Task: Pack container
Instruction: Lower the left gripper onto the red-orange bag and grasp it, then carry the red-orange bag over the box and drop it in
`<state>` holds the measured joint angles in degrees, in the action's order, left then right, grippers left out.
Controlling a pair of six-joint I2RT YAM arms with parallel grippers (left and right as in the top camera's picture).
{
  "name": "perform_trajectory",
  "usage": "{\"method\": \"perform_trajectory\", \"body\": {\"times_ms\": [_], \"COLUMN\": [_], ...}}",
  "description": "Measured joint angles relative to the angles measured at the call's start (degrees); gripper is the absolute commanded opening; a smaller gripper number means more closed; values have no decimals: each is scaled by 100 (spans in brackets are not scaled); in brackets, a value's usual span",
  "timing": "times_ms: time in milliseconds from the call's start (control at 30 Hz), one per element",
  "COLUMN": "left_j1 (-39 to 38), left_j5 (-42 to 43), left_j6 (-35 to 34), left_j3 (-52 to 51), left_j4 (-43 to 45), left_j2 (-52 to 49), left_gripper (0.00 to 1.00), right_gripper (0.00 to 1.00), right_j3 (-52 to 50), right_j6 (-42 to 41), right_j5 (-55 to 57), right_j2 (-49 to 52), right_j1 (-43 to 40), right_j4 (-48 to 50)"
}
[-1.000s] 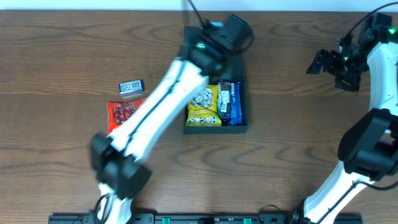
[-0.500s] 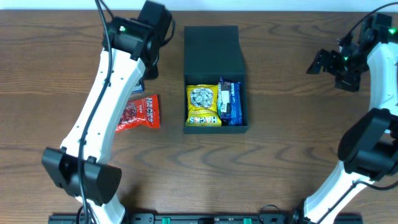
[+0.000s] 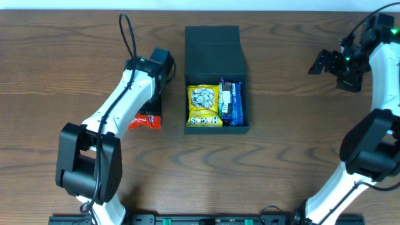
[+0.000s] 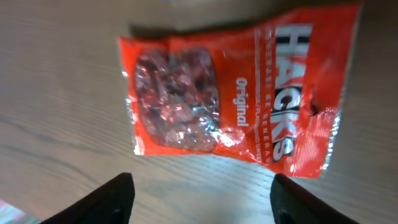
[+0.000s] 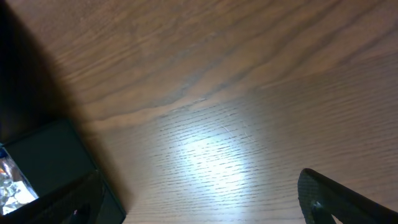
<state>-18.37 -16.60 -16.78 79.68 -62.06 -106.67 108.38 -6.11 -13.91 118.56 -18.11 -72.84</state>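
**Two packets in, a red packet and a small blue box left on the counter**

The container [image 3: 212, 50] sits near the middle of the counter [image 3: 62, 50], toward its far edge, with the flap lid thrown back away from the robot and the tray open to the overhead camera. Inside it lie a yellow packet [image 3: 204, 106] and, touching it on the robot's right, a blue packet [image 3: 230, 103]. Together they fill nearly the whole tray.

Just left of the container, a red packet [image 4: 236, 112] lies flat on the counter, not yet packed. The left fingers [image 4: 118, 199] are spread wide with nothing between them. They hover directly above this packet, its near edge between the two tips in the wrist view.

The right fingers [image 5: 339, 193] are also wide and empty, and they hang well away at the counter's far right, over bare wood with only a corner of the container in their camera.

By my reading the packing is about halfway. What is left is to grasp the red packet and the small blue box, carry them into the container, and probably close the lid.
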Motion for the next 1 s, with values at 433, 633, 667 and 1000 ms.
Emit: {"method": "perform_trajectory", "body": {"times_ms": [433, 633, 667, 1000], "left_j1": [291, 291, 291, 291], "left_j5": [468, 485, 485, 503], "left_j6": [57, 42, 28, -538], "left_j3": [-1071, -1281, -1285, -1259], "left_j4": [1609, 1910, 1910, 1792], "left_j2": [-7, -7, -4, 87], "left_gripper": [79, 45, 38, 6], "right_gripper": [99, 99, 99, 99], "right_j3": [0, 0, 0, 0], "right_j6": [0, 0, 0, 0], "right_j5": [0, 0, 0, 0], "right_j2": [0, 0, 0, 0], "right_j1": [0, 0, 0, 0], "right_j4": [-2, -4, -7, -13]}}
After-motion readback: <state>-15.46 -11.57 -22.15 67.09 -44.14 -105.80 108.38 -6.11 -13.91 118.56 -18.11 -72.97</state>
